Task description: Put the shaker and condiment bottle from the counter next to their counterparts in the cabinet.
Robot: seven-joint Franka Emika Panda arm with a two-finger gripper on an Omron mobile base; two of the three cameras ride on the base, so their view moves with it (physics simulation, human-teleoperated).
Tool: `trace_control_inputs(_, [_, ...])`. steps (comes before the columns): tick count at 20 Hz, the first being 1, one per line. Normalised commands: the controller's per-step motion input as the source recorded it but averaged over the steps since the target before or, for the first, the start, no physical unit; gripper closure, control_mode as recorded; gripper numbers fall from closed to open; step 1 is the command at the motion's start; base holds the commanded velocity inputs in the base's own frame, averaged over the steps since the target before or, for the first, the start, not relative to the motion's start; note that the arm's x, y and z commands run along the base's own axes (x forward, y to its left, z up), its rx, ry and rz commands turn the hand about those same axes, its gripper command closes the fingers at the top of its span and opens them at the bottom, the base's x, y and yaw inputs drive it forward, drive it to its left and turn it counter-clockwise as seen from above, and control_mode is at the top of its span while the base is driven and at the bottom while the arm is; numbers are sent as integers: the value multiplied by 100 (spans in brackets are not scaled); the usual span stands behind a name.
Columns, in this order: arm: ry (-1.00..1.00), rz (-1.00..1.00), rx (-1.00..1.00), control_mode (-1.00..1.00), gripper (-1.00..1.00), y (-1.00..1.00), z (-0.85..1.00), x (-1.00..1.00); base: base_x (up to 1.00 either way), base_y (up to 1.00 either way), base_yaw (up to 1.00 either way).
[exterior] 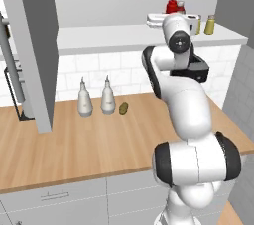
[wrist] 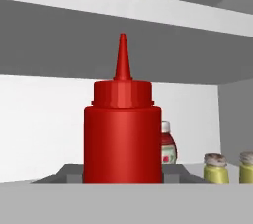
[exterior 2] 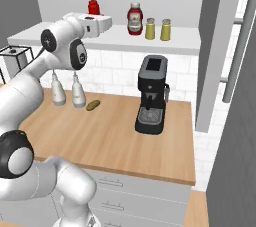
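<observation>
My gripper [wrist: 122,174] is shut on the condiment bottle [wrist: 122,134], a plain red squeeze bottle with a pointed nozzle, held upright. In the base views the bottle [exterior 2: 93,5] [exterior: 172,5] rises above the hand near the middle of the cabinet's white shelf [exterior 2: 115,37]. To its right on the shelf stands the stout dark-red labelled bottle [exterior 2: 134,18] [wrist: 168,149]. Past that, two olive-yellow shakers [exterior 2: 150,29] [exterior 2: 165,30] with grey caps stand side by side. I cannot tell which shaker is which.
On the counter [exterior 2: 115,136] below stand two grey-white spouted bottles [exterior: 85,101] [exterior: 108,99], a small olive-green object [exterior: 123,108] and a black coffee machine [exterior 2: 152,101]. Grey cabinet door panels [exterior: 37,45] [exterior 2: 215,46] hang open at both sides.
</observation>
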Motion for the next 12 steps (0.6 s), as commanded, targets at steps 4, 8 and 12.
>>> trace_control_inputs(4, [0,-3,9,-100,100,-27,0,35,0,0,0])
trace_control_inputs(8, [3,-1,13,-100,100,-33,0,42,0,0,0])
trace_control_inputs(12, [7,0,7,-100,100,-6,0,50,0,0,0])
